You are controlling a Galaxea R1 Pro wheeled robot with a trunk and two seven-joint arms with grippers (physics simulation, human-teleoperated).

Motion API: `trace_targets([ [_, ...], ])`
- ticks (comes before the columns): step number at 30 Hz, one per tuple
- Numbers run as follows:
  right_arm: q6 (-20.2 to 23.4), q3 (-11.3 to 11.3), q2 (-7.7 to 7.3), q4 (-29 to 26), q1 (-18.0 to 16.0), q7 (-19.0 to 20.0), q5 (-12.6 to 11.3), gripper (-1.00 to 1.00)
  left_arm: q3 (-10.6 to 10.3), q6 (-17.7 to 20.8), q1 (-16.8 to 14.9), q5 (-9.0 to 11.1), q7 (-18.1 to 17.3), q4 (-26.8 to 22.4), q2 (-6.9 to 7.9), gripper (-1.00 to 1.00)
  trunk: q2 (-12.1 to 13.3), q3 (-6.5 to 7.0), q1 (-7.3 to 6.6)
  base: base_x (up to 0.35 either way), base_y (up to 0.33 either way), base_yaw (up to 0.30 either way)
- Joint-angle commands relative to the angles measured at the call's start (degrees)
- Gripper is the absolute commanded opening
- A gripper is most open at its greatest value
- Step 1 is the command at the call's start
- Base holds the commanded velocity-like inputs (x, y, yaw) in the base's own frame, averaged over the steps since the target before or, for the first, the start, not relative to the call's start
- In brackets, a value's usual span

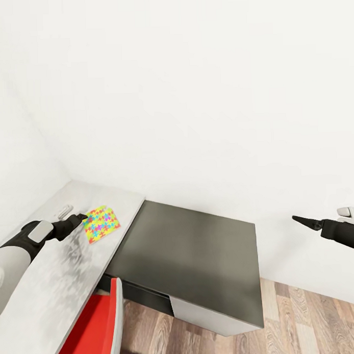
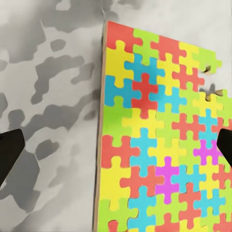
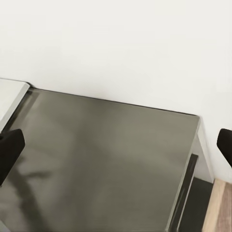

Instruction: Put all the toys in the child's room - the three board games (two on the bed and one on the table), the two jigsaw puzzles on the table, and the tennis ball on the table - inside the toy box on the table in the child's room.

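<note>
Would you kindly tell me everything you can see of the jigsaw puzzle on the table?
The jigsaw puzzle is a thin flat square of interlocking yellow, red, blue, green and a few magenta pieces. It lies flat on the marbled grey table near the end beside the dark cabinet. Gaps show along one edge where pieces seem missing. The left gripper is at its edge, its open fingers either side in the wrist view.

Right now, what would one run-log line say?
left pincer: open, at jigsaw puzzle edge | puzzle: flat on table | right pincer: idle

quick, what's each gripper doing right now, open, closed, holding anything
Left gripper: open, empty, fingers spread over the edge of the jigsaw puzzle on the table.
Right gripper: open, empty, over the dark cabinet.
</note>
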Motion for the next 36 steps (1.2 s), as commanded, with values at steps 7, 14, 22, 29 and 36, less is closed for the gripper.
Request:
trace_targets([
  [7,0.35,-0.05,-0.06,-0.01,-0.04,0.21,-0.17,1.0,-0.44,0.6,-0.06,0.5,-1.25,0.0,-0.03,1.0,-0.11,-0.53,0.03,0.0,0.0,0.0],
  [14,0.35,-0.11,-0.05,-0.01,-0.05,0.28,-0.17,1.0,-0.4,1.84,-0.09,0.7,-2.2,0.0,-1.13,1.0,-0.11,-0.57,0.03,0.0,0.0,0.0],
  [22,0.35,-0.12,-0.11,-0.01,-0.05,0.33,-0.17,1.0,-0.4,2.29,-0.19,0.69,-3.65,-0.05,-1.84,1.0,-0.11,-0.58,0.03,0.0,0.0,0.0],
  [29,0.35,-0.12,-0.02,-0.01,-0.05,0.34,-0.17,1.0,-0.39,3.63,-3.8,0.57,-3.28,-0.08,-1.45,1.0,-0.11,-0.58,0.03,0.0,0.0,0.0],
  [36,0.35,-0.1,-0.02,-0.01,-0.04,0.35,-0.17,1.0,-0.47,7.32,-8.56,0.02,-0.91,-0.04,-0.93,1.0,-0.11,-0.88,0.03,0.0,0.0,0.0],
])
